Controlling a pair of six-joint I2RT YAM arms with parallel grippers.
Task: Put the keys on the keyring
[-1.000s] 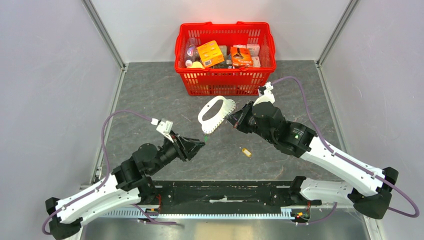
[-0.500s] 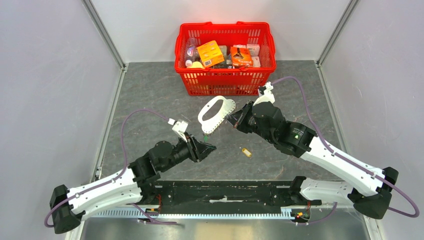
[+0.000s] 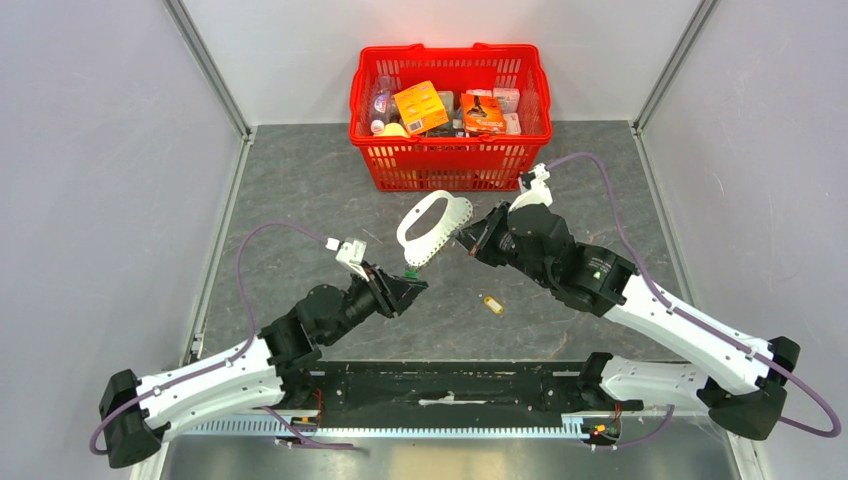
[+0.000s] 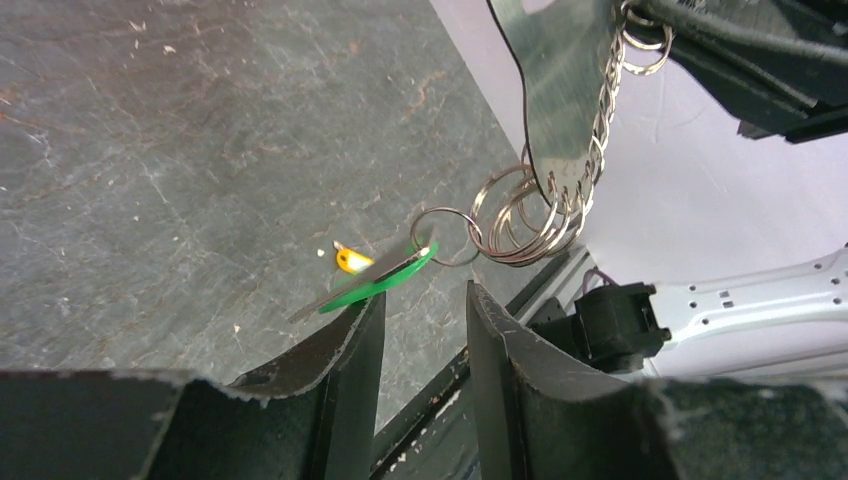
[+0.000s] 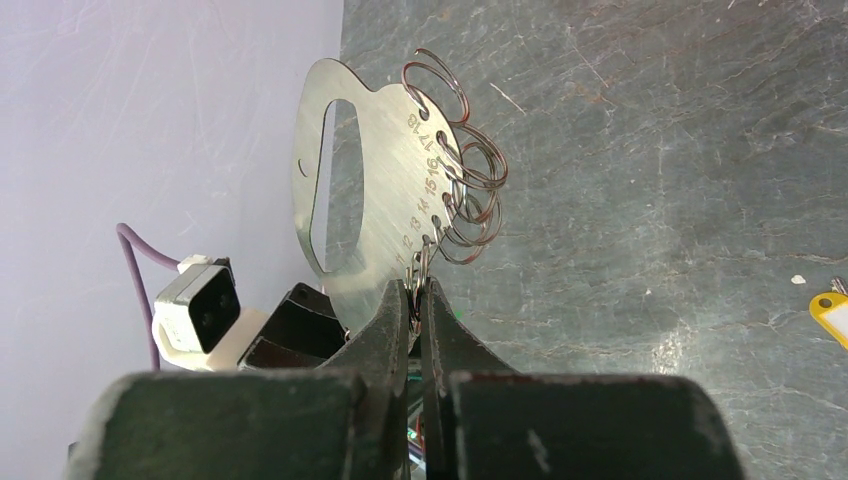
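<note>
The keyring (image 3: 432, 228) is a flat metal plate with an oblong hole and a row of thin rings (image 4: 525, 215) along one edge. My right gripper (image 3: 462, 238) holds it off the table. In the right wrist view the jaws (image 5: 420, 283) are shut on a ring at the plate's (image 5: 370, 190) lower edge. The green key (image 4: 385, 283) hangs from a ring at the plate's low end (image 3: 410, 270). My left gripper (image 4: 424, 292) is open just below it, holding nothing. The yellow-orange key (image 3: 490, 304) lies on the table and shows in both wrist views (image 4: 350, 261) (image 5: 830, 315).
A red basket (image 3: 450, 165) full of packets stands at the back, just behind the plate. A black rail (image 3: 450, 385) runs along the near edge between the arm bases. Metal posts and grey walls bound both sides.
My left arm has shifted to the right along the table, and its gripper tip stays just below the green key. The right arm and the plate have hardly moved.
</note>
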